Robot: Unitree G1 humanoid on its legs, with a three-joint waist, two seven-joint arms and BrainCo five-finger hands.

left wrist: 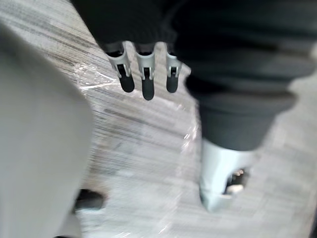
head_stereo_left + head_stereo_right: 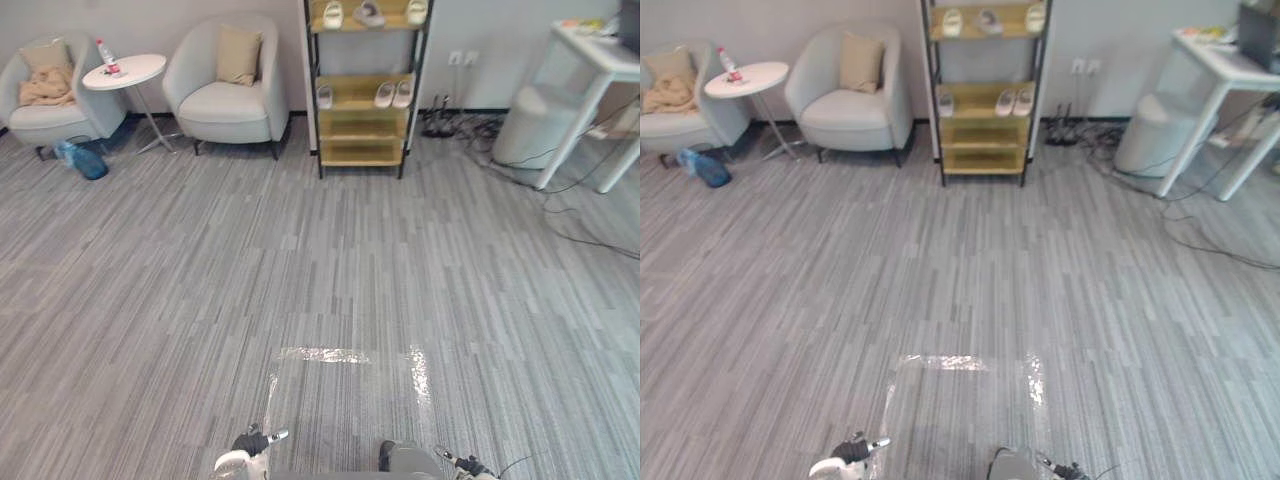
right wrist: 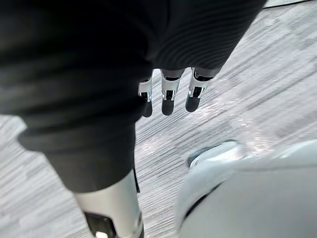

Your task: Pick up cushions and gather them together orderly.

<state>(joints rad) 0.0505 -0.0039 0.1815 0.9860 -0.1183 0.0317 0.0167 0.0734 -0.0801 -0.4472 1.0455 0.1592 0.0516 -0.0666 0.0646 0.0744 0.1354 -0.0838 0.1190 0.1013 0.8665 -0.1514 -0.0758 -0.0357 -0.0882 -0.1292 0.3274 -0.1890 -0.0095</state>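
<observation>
A tan cushion [image 2: 239, 55] stands upright against the back of the grey armchair [image 2: 228, 105] by the far wall. A second tan cushion [image 2: 44, 54] leans in the left armchair [image 2: 40, 118], with a crumpled beige cloth [image 2: 45, 88] on the seat below it. Both hands hang low over the grey floor, far from the chairs. My left hand [image 1: 143, 74] has relaxed fingers and holds nothing. My right hand [image 3: 168, 91] hangs the same way, with nothing in it.
A round white side table [image 2: 125, 70] with a bottle stands between the armchairs, and a blue bag [image 2: 85, 160] lies beside it. A shelf rack [image 2: 365, 120] holds shoes. At the right are a white table [image 2: 600, 50], a pale round pouf stool and floor cables [image 2: 590, 240].
</observation>
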